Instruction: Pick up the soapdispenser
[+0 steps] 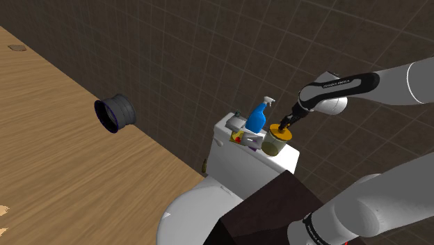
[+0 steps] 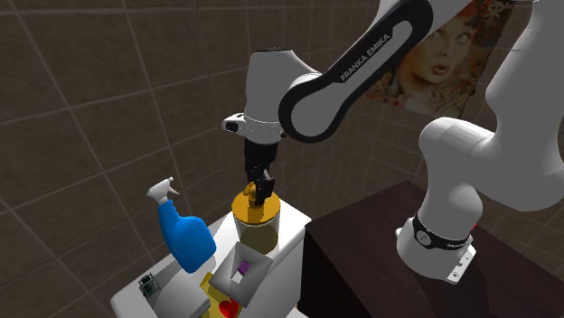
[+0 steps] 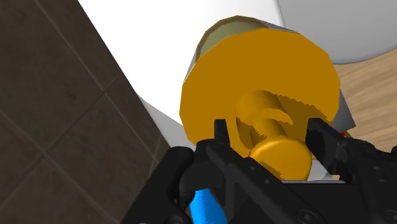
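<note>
White capitals "FRANKA EMIKA" run along dark band of arm (image 2: 371,52), above and behind claw (image 2: 263,191). From shoulder camera, same band behind claw bears white lettering, too small to read.

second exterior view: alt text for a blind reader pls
The black pincer of a white robot arm is at the orange pump top of a soap dispenser on a white toilet tank. A blue spray bottle stands beside it.
</note>
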